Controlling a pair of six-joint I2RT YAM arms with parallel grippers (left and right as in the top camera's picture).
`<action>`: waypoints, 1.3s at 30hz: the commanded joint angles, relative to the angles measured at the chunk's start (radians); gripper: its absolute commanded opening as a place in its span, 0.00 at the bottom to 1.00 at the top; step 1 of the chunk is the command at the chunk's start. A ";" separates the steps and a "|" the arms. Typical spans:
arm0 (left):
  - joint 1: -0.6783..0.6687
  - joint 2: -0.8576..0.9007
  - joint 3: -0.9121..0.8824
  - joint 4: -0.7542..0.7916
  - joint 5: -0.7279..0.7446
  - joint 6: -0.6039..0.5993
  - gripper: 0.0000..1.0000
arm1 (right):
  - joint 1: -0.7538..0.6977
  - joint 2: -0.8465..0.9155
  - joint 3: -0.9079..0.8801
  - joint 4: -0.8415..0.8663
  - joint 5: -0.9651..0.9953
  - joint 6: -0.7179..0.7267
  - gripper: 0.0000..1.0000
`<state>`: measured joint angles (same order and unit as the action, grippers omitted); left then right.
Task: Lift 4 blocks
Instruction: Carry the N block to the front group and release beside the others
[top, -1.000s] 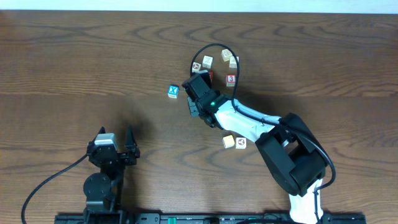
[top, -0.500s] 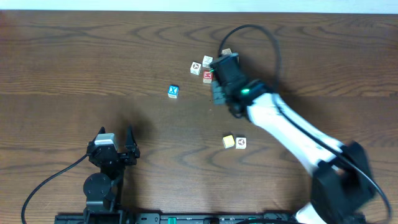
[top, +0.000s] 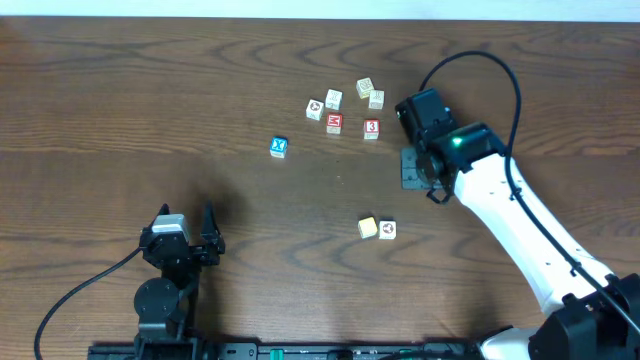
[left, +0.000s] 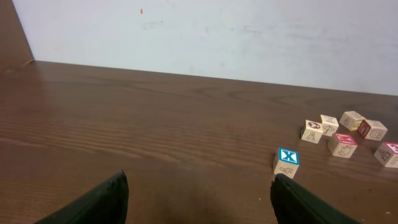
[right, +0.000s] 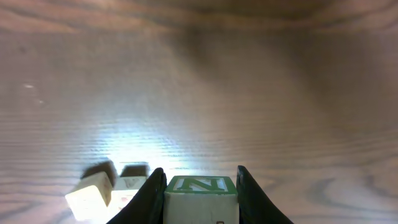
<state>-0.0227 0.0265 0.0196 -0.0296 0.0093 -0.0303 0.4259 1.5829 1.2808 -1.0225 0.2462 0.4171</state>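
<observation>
A cube with a green "N" (right: 200, 196) sits between the fingers of my right gripper (right: 200, 174), which is shut on it above the table. Overhead, that gripper (top: 412, 167) hangs right of the block cluster, and the arm hides the cube. Below it lie a pale yellow block (right: 90, 196) (top: 367, 228) and a white block (right: 127, 186) (top: 387, 230), side by side. The red "3" block (top: 371, 127) rests in the cluster. My left gripper (top: 186, 222) (left: 199, 193) stands open near the front left, holding nothing.
The cluster at the back holds several more cubes, among them a red one (top: 334, 123) (left: 342, 144) and pale ones (top: 315, 108) (top: 365, 88). A blue X cube (top: 279, 147) (left: 286, 162) stands alone to its left. The right arm's black cable (top: 500, 75) loops over the table.
My right arm has swung from the left of the block cluster across to its right side. The left arm has not moved.
</observation>
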 joint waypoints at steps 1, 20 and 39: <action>-0.003 -0.001 -0.016 -0.044 -0.019 -0.013 0.74 | 0.010 -0.008 -0.089 0.021 -0.005 0.064 0.08; -0.003 -0.001 -0.016 -0.044 -0.019 -0.013 0.74 | 0.066 -0.008 -0.544 0.475 -0.154 0.167 0.12; -0.003 -0.001 -0.016 -0.044 -0.019 -0.013 0.74 | 0.080 -0.008 -0.544 0.490 -0.150 0.166 0.17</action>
<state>-0.0227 0.0265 0.0196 -0.0296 0.0093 -0.0303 0.4961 1.5688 0.7506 -0.5045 0.1043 0.5671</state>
